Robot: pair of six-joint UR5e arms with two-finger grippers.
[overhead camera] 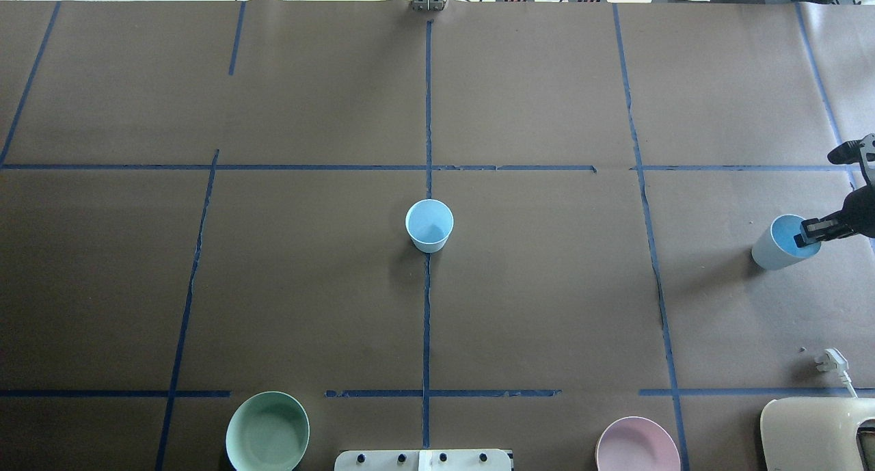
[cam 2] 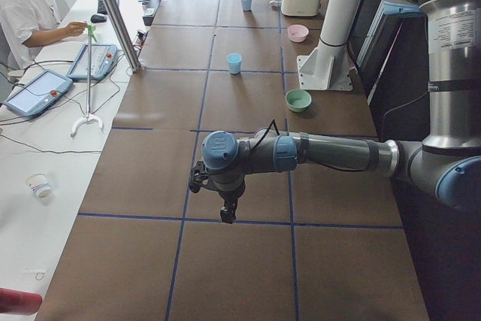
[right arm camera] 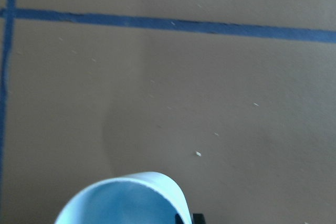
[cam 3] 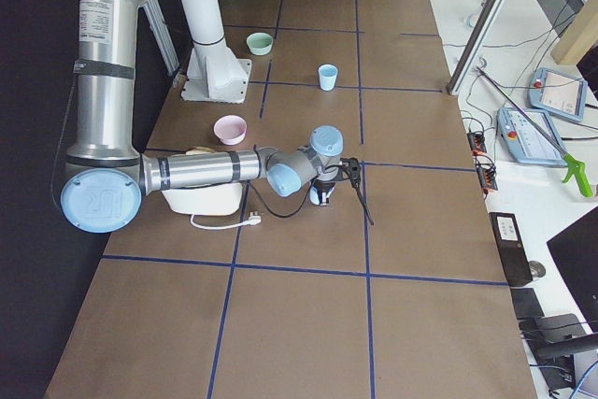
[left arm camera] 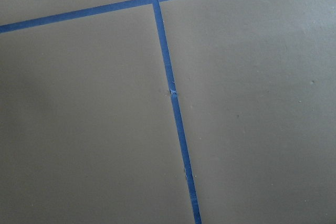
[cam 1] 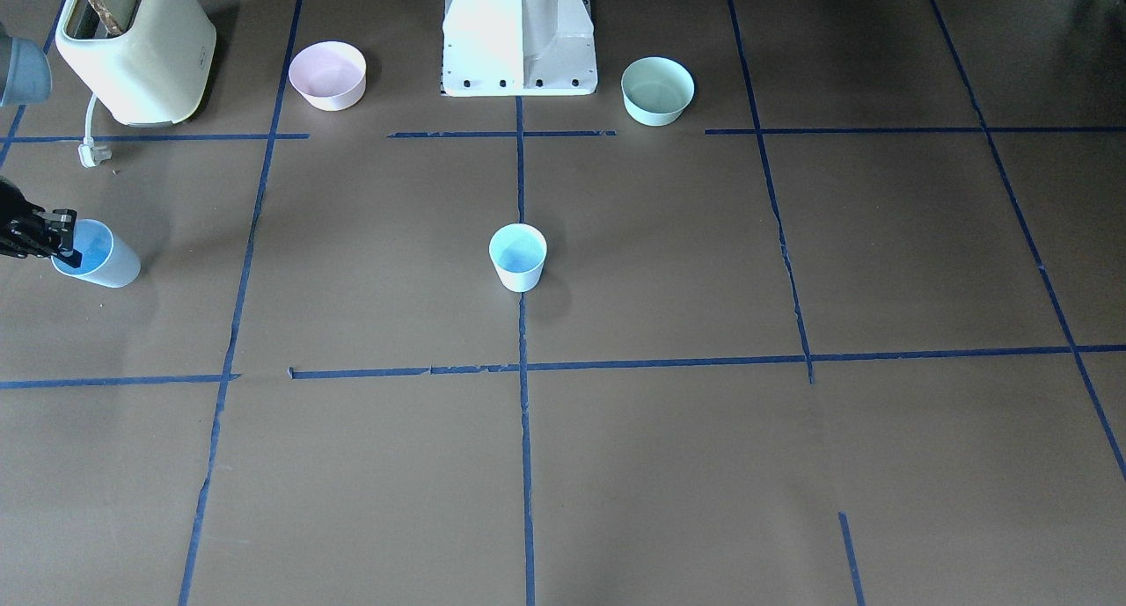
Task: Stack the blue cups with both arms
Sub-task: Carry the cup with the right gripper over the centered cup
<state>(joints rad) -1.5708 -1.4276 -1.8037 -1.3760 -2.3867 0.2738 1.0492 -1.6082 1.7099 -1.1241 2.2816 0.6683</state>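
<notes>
1. Right gripper (overhead camera: 810, 240) is closed on the rim of the edge cup (overhead camera: 767, 253), one finger inside.
2. Centre cup (overhead camera: 429, 226) stands upright at its 9 o'clock, well apart.
3. Left gripper (cam 2: 227, 213) hangs over the table (cam 2: 248, 261); I cannot tell its opening.

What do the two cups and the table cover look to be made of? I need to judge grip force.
Centre cup and right cup: probably thin plastic with a matte finish. The walls seem to let light through, whitish outside and bluer inside.
Table cover: looks like brown paper, matte with no glare.
Blue lines: look like stuck-on tape, with ragged edges and gaps in places.
</notes>
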